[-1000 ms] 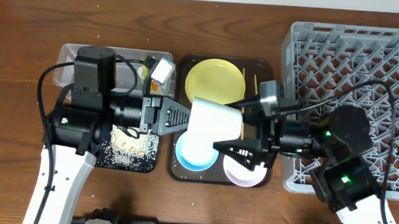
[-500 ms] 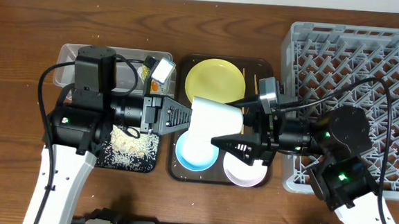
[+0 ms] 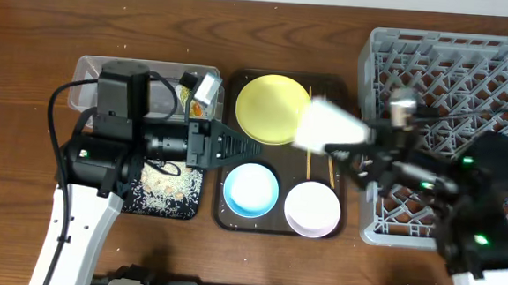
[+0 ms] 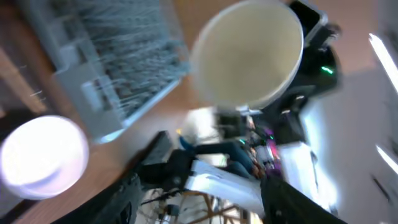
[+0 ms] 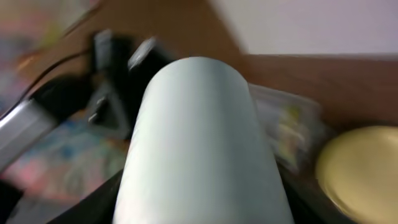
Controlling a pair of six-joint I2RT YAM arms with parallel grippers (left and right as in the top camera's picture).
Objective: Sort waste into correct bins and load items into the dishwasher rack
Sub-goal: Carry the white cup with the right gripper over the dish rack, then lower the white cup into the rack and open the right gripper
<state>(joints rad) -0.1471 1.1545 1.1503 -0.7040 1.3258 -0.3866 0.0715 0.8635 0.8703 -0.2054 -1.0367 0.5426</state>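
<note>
Overhead, the white cup (image 3: 330, 127) has left the left gripper (image 3: 255, 149), now spread empty, and rides clamped in the right gripper (image 3: 366, 151) toward the dishwasher rack (image 3: 452, 75) at 3 o'clock, so racking looks next

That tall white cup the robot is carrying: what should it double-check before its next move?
1. Tall white cup held in the right gripper: ok, it fills the space between the fingers.
2. Left gripper clear of the cup: ok, it is open, empty and apart from it.
3. Cup above the large grey plastic dishwasher rack: not ok, it hangs over the right side of the dark brown tray.
4. Free space in the rack: ok, no dishes show in it, though the arm hides part.
5. Firmness of the grip: cannot tell, the pictures are blurred.
</note>
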